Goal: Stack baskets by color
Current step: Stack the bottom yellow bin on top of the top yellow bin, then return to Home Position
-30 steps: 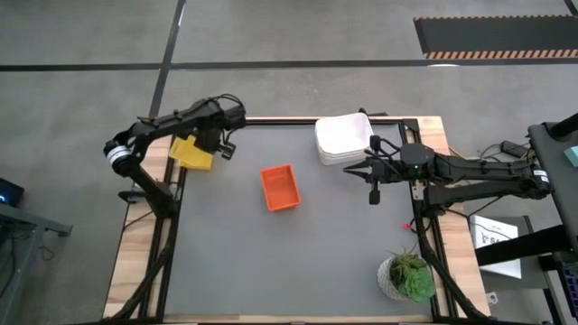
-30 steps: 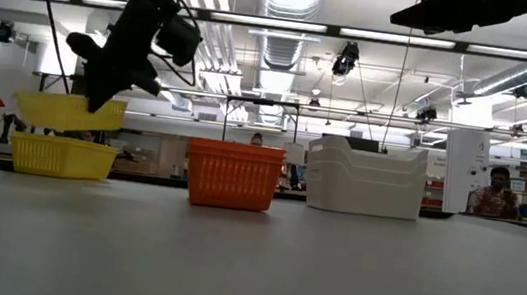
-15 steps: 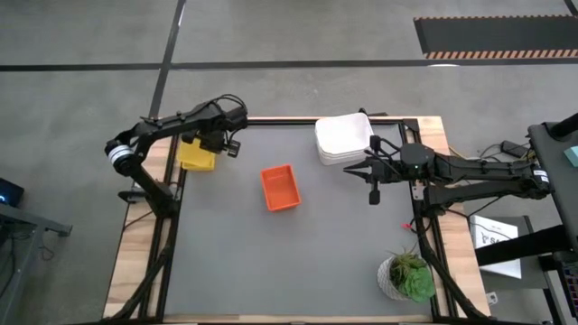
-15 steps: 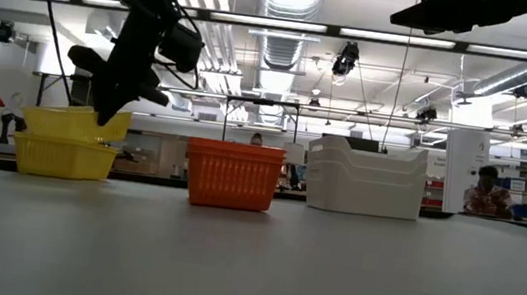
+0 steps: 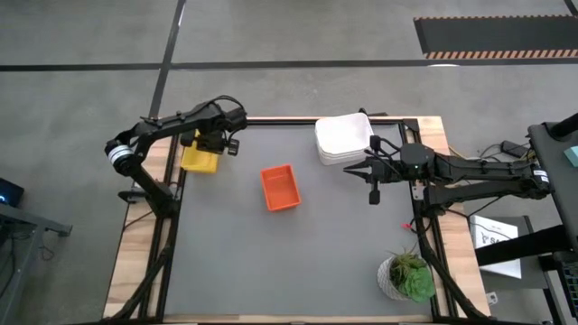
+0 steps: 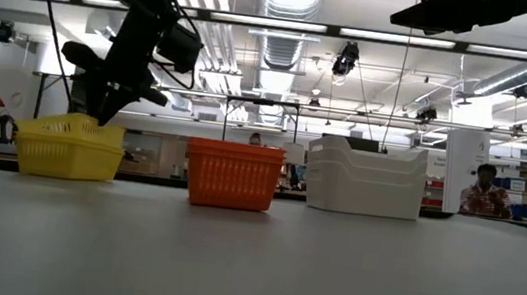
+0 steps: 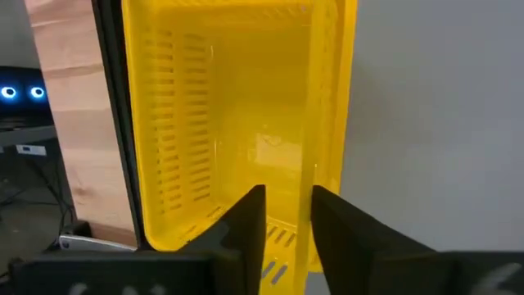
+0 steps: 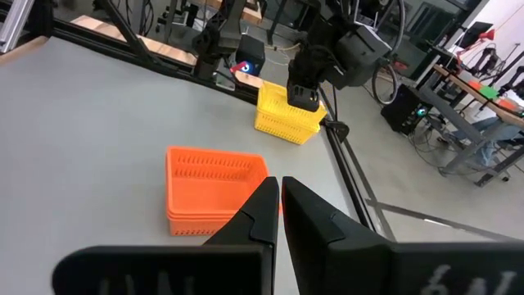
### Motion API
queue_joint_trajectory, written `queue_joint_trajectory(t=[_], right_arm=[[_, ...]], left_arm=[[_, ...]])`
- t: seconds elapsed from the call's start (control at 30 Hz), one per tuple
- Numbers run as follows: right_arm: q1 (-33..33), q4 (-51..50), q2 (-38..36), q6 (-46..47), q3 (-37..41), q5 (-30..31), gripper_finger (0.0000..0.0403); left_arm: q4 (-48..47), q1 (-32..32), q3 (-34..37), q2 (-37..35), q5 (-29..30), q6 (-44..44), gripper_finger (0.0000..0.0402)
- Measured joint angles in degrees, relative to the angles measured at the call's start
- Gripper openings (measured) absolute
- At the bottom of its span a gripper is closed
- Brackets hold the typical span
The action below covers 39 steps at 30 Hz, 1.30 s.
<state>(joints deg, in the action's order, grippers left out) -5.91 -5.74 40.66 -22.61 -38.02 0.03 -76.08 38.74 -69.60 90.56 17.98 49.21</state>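
Two yellow mesh baskets [image 5: 200, 155] sit nested at the table's far left [image 6: 69, 149]. My left gripper [image 7: 288, 217] is above them, pointing steeply down and open. One finger is inside the upper basket and one outside its long wall. An orange basket [image 5: 279, 187] rests on its base mid-table [image 8: 214, 192]. A stack of white baskets [image 5: 343, 137] stands at the far edge, right of centre. My right gripper [image 8: 278, 201] hangs shut and level, clear above the table to the right of the orange basket [image 5: 372, 191]. My left gripper's fingers stand astride the upper yellow basket's long wall [image 7: 309, 176], coming from above. Whether either finger touches that wall I cannot tell. The basket sits tilted in the one beneath it.
A potted green plant [image 5: 408, 275] stands at the near right corner. The near half of the grey tabletop [image 5: 271, 271] holds nothing else. A person [image 6: 485, 190] shows in the room beyond the table.
My left gripper has sunk a little toward the yellow stack and rolled. The yellow basket it carried hung askew and tilted above the lower one. It has turned into line with that basket and come down nested in it.
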Motion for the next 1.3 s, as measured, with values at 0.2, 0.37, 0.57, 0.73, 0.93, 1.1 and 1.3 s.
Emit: queue_joint_trajectory(t=[0.2,0.37,0.57,0.73,0.93,1.1,1.3], right_arm=[[0.0,0.0,0.0,0.0,0.0,0.0,0.0013],[0.0,0.0,0.0,0.0,0.0,0.0,0.0013],[0.0,0.0,0.0,-0.1,0.0,0.0,0.0013],[0.0,0.1,0.0,-2.5,0.6,-0.1,0.0013],[0.0,0.1,-0.1,-6.9,2.8,-0.5,0.0013],[0.0,0.8,-0.5,-8.1,3.6,-1.0,0.0013],[-0.1,2.2,-1.5,-6.3,3.7,-8.9,0.0013]], left_arm=[[0.1,0.0,0.0,0.0,0.0,-1.0,0.0120],[0.1,-0.3,-1.7,-0.5,-1.3,-5.5,0.0133],[1.4,-4.3,-3.3,-0.7,-0.9,-7.2,0.0134],[10.8,-15.0,-0.6,-0.9,-1.6,-17.6,0.0134],[30.5,-32.9,4.9,-2.9,-3.9,-34.7,0.0134],[45.5,-41.7,13.4,-9.9,-3.9,-40.7,0.0123],[59.5,-44.5,25.7,-23.7,-4.5,-42.8,0.0071]])
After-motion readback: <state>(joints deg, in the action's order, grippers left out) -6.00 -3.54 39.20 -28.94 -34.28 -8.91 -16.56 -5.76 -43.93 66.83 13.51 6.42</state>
